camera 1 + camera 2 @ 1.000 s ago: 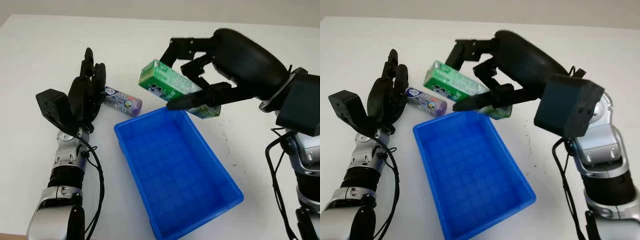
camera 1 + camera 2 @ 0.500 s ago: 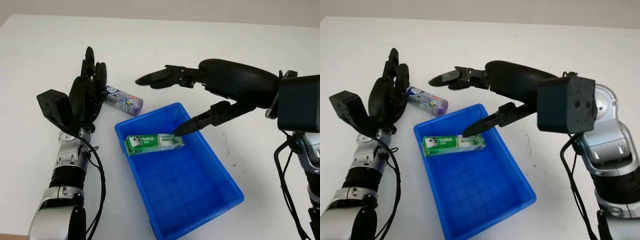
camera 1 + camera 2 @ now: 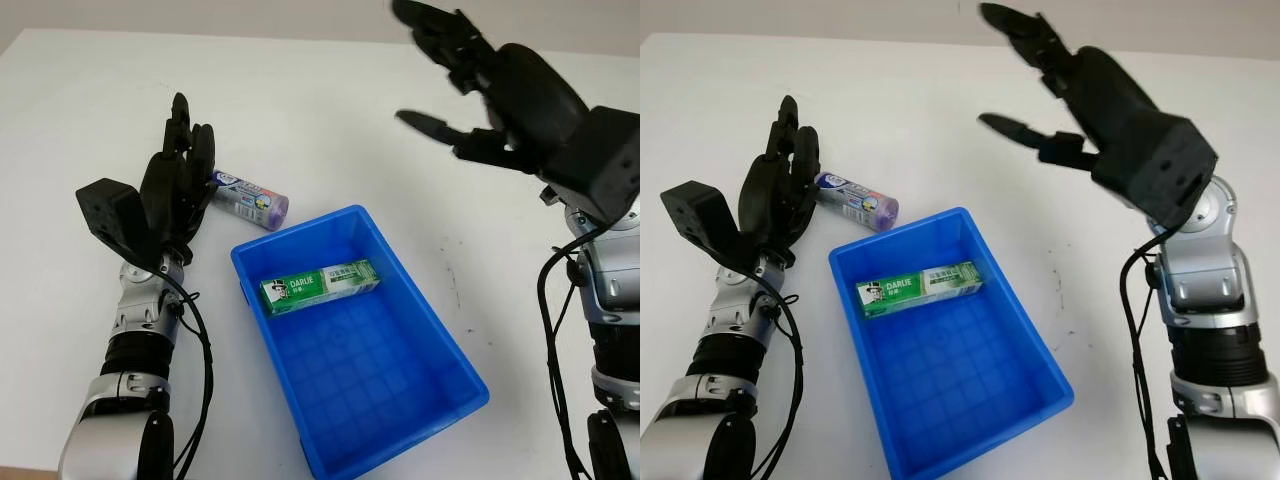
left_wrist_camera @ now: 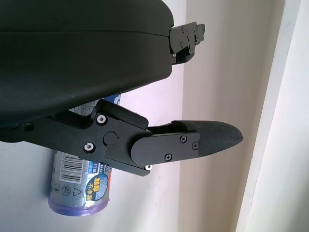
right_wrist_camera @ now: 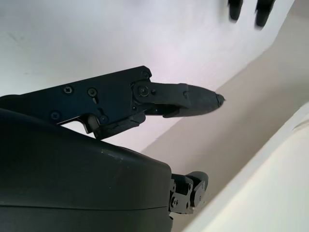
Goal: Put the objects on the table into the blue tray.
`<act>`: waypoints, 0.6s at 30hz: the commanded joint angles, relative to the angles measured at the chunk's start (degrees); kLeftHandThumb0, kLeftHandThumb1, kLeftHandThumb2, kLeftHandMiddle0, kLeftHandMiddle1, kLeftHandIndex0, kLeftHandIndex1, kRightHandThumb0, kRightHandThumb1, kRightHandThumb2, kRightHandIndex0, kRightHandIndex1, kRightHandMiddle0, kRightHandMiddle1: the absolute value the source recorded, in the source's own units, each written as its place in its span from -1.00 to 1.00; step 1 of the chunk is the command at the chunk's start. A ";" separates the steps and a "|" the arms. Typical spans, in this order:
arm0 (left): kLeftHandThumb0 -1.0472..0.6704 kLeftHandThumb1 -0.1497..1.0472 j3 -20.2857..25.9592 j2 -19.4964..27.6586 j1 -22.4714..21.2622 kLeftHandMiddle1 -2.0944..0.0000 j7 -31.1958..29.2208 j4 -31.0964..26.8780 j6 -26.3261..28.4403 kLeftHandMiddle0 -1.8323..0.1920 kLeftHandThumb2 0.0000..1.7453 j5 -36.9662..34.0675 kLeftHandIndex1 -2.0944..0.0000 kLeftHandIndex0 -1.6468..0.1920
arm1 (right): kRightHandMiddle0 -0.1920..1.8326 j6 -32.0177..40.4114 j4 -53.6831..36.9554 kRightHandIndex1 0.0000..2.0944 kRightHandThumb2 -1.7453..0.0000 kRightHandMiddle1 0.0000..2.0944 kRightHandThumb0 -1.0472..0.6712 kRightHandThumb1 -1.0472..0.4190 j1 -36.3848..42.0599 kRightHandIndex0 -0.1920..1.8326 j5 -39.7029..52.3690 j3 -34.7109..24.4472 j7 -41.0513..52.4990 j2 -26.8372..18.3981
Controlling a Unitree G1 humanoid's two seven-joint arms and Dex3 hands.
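Note:
A green toothpaste box (image 3: 320, 285) lies inside the blue tray (image 3: 440, 345), near its far end. A purple-capped roll with a printed label (image 3: 248, 199) lies on the white table just beyond the tray's far left corner; the left wrist view has it too, as the roll (image 4: 79, 186). My left hand (image 3: 178, 175) is open and is held level right beside the roll, on its left. My right hand (image 3: 450, 75) is open and raised high above the table, beyond the tray to the right.
The white table (image 3: 330, 110) stretches to a pale wall at the back. Black cables hang along both forearms near the table's front edge.
The right hand let go of the green box, which dropped into the tray. The hand then moved away toward the back right. The left hand has barely moved.

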 commanded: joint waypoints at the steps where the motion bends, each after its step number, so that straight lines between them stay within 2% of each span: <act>1: -0.65 1.00 -0.16 0.52 0.29 1.00 -0.05 -0.51 -0.36 1.00 -0.40 0.42 1.00 1.00 | -1.00 1.49 2.56 -0.96 0.29 -0.77 -0.55 -1.00 1.36 -0.91 1.10 -1.66 -0.99 0.79; 5: -0.66 1.00 -0.07 0.75 0.15 1.00 -0.26 -0.15 -0.48 1.00 -0.40 0.52 1.00 1.00 | -0.99 4.14 3.80 -0.98 0.18 -0.91 -0.57 -1.00 3.98 -0.98 0.90 -2.34 -3.67 1.46; 8: -0.66 1.00 -0.09 0.97 -0.14 1.00 -0.77 0.39 -0.65 1.00 -0.40 0.52 1.00 1.00 | -1.00 5.03 4.80 -1.00 0.18 -0.98 -0.59 -1.00 5.43 -1.00 3.43 -4.33 -4.90 3.21; 18: -0.67 1.00 -0.11 1.76 -0.95 0.99 -0.95 0.21 -0.47 1.00 -0.42 1.03 1.00 1.00 | -1.00 5.27 3.33 -1.00 0.12 -1.00 -0.65 -1.00 8.18 -1.00 8.63 -7.00 -8.52 8.76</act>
